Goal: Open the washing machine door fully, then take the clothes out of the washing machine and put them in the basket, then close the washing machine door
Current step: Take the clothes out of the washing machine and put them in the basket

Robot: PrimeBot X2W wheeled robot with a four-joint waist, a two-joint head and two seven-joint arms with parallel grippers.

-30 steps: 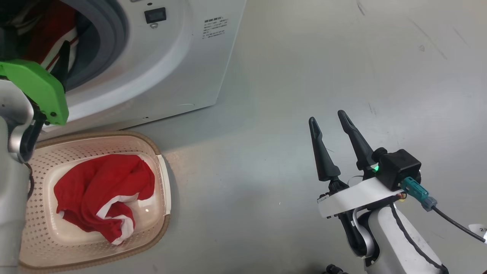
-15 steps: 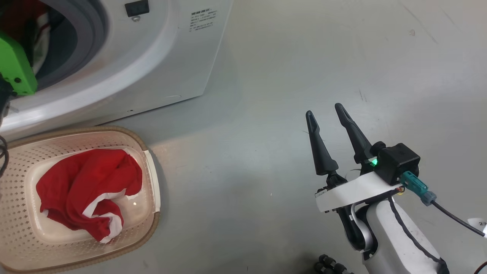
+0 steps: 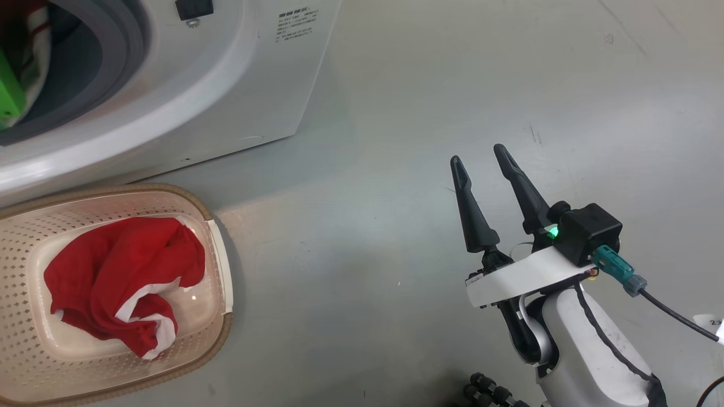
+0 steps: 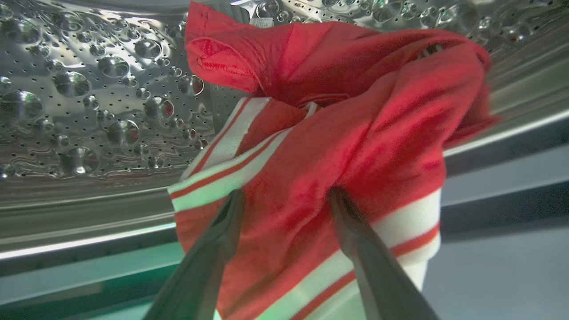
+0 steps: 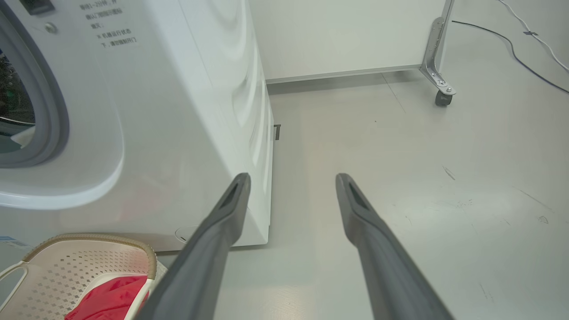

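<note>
Tally of things seen
There were two red garments (image 3: 121, 277), one perforated basket (image 3: 34, 367), and one white washing machine (image 3: 226, 73).

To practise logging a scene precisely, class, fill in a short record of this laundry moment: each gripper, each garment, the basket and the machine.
left gripper: open, inside the steel drum, fingertips against the red striped garment, fabric between them
right gripper: open, empty, above the floor
basket: on the floor in front of the washing machine
basket contents: one red and white garment
task stage: one garment in the basket, one in the drum
</note>
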